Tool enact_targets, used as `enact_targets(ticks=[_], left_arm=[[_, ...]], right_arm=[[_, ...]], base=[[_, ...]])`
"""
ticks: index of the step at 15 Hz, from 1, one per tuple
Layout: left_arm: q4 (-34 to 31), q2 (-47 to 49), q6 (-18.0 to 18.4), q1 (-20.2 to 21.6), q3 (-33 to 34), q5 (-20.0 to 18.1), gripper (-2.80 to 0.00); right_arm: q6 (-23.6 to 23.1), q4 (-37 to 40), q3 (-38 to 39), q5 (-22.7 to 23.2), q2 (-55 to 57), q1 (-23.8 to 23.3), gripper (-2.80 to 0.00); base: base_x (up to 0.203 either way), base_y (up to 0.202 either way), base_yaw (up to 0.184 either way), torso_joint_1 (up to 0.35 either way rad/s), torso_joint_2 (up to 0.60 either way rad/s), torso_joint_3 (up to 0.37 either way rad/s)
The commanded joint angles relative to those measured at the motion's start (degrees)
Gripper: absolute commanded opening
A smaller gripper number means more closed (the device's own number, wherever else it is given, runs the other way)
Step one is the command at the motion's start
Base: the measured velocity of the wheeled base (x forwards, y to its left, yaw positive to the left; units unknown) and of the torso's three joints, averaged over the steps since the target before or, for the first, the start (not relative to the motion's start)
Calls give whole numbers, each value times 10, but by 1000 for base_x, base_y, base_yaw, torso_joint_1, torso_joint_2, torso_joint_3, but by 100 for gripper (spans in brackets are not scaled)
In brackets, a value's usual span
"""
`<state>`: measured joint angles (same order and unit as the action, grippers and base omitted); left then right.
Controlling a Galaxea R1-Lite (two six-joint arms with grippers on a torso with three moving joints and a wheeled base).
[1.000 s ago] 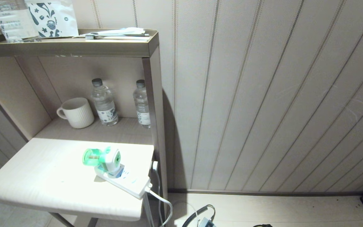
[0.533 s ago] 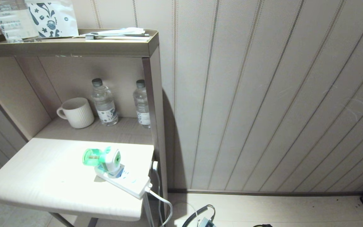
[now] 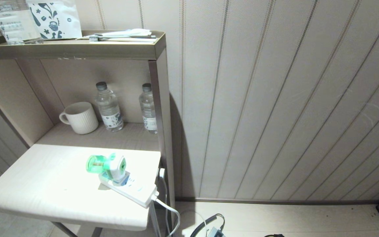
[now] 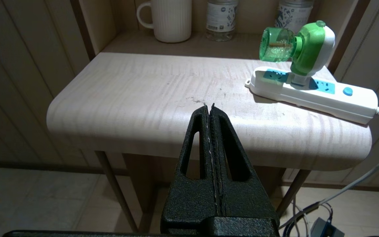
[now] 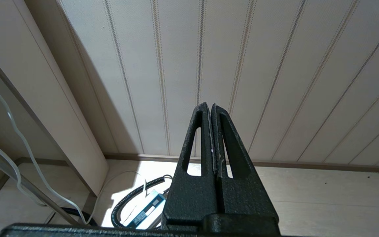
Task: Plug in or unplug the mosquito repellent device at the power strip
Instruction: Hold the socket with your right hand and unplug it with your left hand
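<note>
The mosquito repellent device (image 3: pixel 108 165) (image 4: pixel 299 47), a white and green head joined to a translucent green bottle, stands plugged into the white power strip (image 3: pixel 130 188) (image 4: pixel 314 93) at the right side of a pale wooden table (image 3: pixel 51 187) (image 4: pixel 137 98). My left gripper (image 4: pixel 209 106) is shut and empty, held in front of the table's near edge, well short of and left of the strip. My right gripper (image 5: pixel 208 104) is shut and empty, facing the panelled wall away from the table. Neither arm shows in the head view.
A shelf behind the table holds a ribbed white mug (image 3: pixel 80 117) and two clear water bottles (image 3: pixel 109 107). The strip's white cord (image 3: pixel 169 210) drops off the table's right end. A coiled black cable and adapter (image 5: pixel 143 205) lie on the floor by the wall.
</note>
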<state>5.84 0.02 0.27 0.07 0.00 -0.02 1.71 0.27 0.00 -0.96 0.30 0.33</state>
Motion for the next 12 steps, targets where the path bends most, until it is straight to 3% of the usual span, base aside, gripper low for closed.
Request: enact_targets(ticks=[1, 3, 5, 8, 9, 12], left_arm=[[-5, 4, 6, 0, -10, 0, -280], [-31, 41, 8, 0, -99, -3, -280], [-85, 119, 16, -1, -269, -7, -280], [-236, 281, 78, -4, -518, -43, -280], [-286, 336, 111, -4, -572, -67, -280], [-404, 465, 296, -6, -649, -118, -280]], right_arm=[[0, 0, 0, 0, 0, 0, -280], [0, 0, 0, 0, 0, 0, -280], [0, 0, 0, 0, 0, 0, -280], [1, 0, 0, 0, 0, 0, -280], [1, 0, 0, 0, 0, 0, -280], [1, 0, 0, 0, 0, 0, -280]], base=[[0, 0, 0, 0, 0, 0], [0, 0, 0, 0, 0, 0], [0, 0, 0, 0, 0, 0], [0, 0, 0, 0, 0, 0], [0, 0, 0, 0, 0, 0], [0, 0, 0, 0, 0, 0]])
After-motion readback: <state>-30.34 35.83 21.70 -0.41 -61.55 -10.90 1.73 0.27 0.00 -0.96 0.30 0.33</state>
